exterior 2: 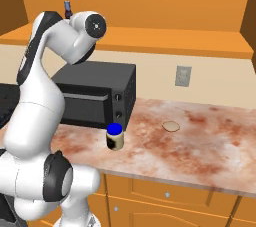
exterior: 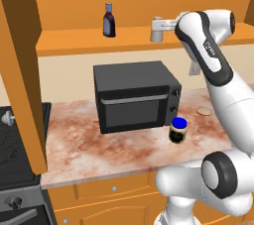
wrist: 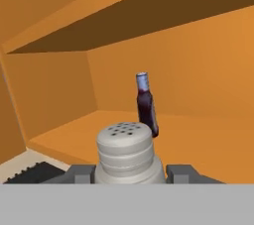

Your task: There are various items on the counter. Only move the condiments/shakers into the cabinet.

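My gripper (exterior: pixel 158 27) is shut on the small grey shaker (wrist: pixel 128 150), which it holds upright at the cabinet's shelf board (exterior: pixel 89 41), right of the slim dark purple bottle (exterior: pixel 109 20). The hand view has that bottle (wrist: pixel 146 104) standing on the shelf (wrist: pixel 208 144) just behind the shaker, leaning a little. On the marbled counter (exterior: pixel 119 144) below, the blue-lidded dark jar (exterior: pixel 178 130) stands by the microwave's front right corner. The flat tan disc (exterior: pixel 204 111) lies further right. From the right base view I see the jar (exterior 2: pixel 115 136), the disc (exterior 2: pixel 171 126) and the bottle's cap (exterior 2: pixel 67 6) behind my arm.
A black microwave (exterior: pixel 134 95) sits on the counter under the shelf. The cabinet's tall open door panel (exterior: pixel 22 70) hangs at the left, above a dark stove (exterior: pixel 15 140). A wall outlet (exterior 2: pixel 183 76) is on the backsplash.
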Robot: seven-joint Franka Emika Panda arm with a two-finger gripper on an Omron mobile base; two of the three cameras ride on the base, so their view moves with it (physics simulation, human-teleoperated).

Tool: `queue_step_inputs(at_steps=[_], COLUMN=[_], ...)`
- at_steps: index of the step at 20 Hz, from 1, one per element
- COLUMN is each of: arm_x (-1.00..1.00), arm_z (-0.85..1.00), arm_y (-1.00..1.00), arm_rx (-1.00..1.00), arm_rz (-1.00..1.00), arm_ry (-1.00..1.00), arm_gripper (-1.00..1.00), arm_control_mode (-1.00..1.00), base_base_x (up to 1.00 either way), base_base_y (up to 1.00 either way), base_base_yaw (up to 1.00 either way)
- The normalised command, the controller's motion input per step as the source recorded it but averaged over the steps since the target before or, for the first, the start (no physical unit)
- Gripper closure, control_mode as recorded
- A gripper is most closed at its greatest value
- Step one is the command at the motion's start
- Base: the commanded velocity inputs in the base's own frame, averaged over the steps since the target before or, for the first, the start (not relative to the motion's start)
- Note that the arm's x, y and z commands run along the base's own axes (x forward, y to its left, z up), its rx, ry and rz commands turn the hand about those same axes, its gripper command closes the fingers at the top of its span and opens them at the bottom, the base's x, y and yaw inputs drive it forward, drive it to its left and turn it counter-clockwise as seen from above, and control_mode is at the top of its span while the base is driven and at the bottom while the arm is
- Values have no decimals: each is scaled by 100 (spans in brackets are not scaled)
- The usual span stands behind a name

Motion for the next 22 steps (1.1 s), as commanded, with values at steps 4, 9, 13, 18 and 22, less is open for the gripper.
queue_step_inputs(at_steps=[4,9,13,18,22], arm_x=[49,51,35,31,24], arm_z=[0,-3,-15,-26,-23], arm_y=[9,10,5,3,4], arm_rx=[-1,0,0,-1,-1], arm_rz=[0,0,0,0,0], arm_ry=[0,0,0,0,0], arm_gripper=[100,100,100,100,100], arm_control_mode=[-100,-100,-100,-100,-100], base_base_x=[0,0,0,0,0], base_base_y=[0,0,0,0,0], base_base_yaw=[0,0,0,0,0])
